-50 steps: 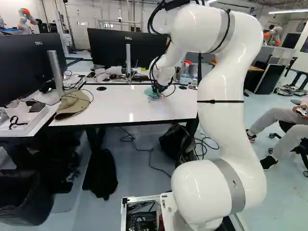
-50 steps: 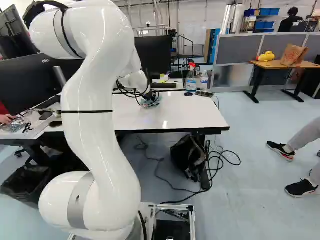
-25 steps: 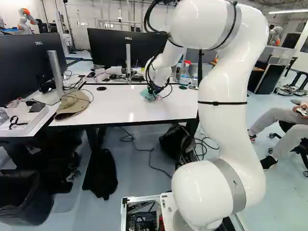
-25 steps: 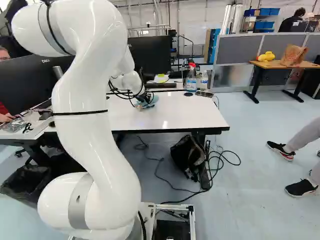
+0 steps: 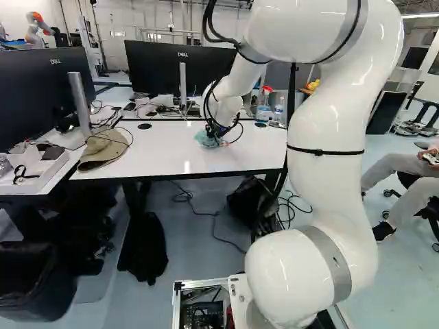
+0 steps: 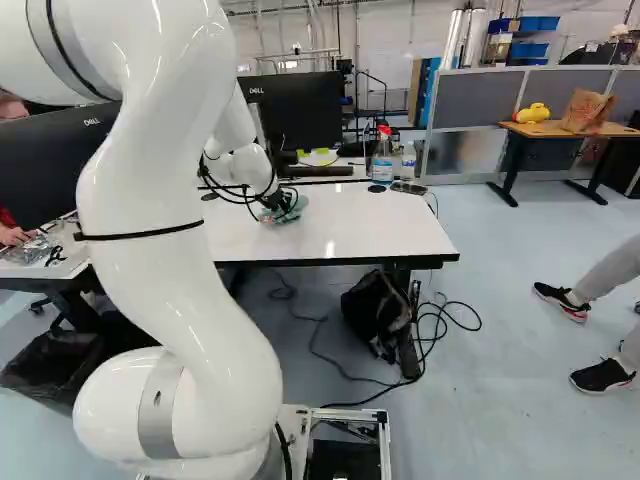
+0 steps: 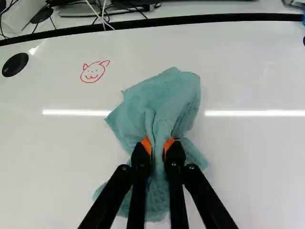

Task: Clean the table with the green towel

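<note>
Towel [image 7: 167, 98], blue-green and bunched, lies on the desk [image 7: 248, 162] under and ahead of the claw [image 7: 158, 144]. The claw is nearly closed, its orange pads [image 7: 169, 144] pressing a gathered fold of cloth from two sides, with loose cloth fanning out ahead and trailing back beneath. It should handle as a light, limp thing: nothing to break, little weight to bear, and no stiffness of its own, so it will likely follow a drag but fold up under a push. The thick pinch near the middle looks like a sound place to hold, since several layers give the pads something to bite; a grip on a thin corner would probably leave most of the cloth dragging. The risk is that the fabric creeps out of the pinch, or bunches tighter and wipes a narrower strip. The red doodle [image 7: 93, 72], a small smiling face, sits just beside the far part of the towel, toward the black disc [image 7: 15, 65], and seems the mark to rub out. Wiping looks to be the step in hand, with that mark yet to go. Next, I would keep the cloth flat and pressed lightly down while sweeping it across the face. The spray bottle [image 6: 382, 158] stands well apart, near the desk's far side.
</note>
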Tool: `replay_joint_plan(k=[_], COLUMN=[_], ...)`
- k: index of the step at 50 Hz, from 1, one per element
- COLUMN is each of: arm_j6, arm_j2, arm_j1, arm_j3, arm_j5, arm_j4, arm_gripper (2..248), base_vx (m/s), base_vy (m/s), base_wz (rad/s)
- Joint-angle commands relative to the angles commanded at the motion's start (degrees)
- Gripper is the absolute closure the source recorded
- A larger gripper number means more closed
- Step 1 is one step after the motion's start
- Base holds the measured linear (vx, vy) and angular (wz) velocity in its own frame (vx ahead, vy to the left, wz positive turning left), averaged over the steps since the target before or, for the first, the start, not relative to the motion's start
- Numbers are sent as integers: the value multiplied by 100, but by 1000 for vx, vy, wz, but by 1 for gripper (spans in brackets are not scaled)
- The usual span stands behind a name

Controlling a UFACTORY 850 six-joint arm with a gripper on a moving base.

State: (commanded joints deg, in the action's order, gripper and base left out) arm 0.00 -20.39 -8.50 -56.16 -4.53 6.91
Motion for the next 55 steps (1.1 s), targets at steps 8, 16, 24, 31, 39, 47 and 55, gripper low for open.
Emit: replay_joint_plan(k=[8,16,24,31,39,47,55], arm_j6=[0,0,0,0,0,0,0], arm_j2=[178,360,554,646,643,554,398], arm_j1=[-86,-165,-197,-133,8,145,242], arm_j3=[221,444,678,788,785,679,492], arm_j5=[0,0,0,0,0,0,0], arm_j4=[0,0,0,0,0,0,0], arm_gripper=[203,203,203,203,203,203,203], base_vx=[0,0,0,0,0,0,0], base_vy=[0,0,0,0,0,0,0], base_wz=[0,0,0,0,0,0,0])
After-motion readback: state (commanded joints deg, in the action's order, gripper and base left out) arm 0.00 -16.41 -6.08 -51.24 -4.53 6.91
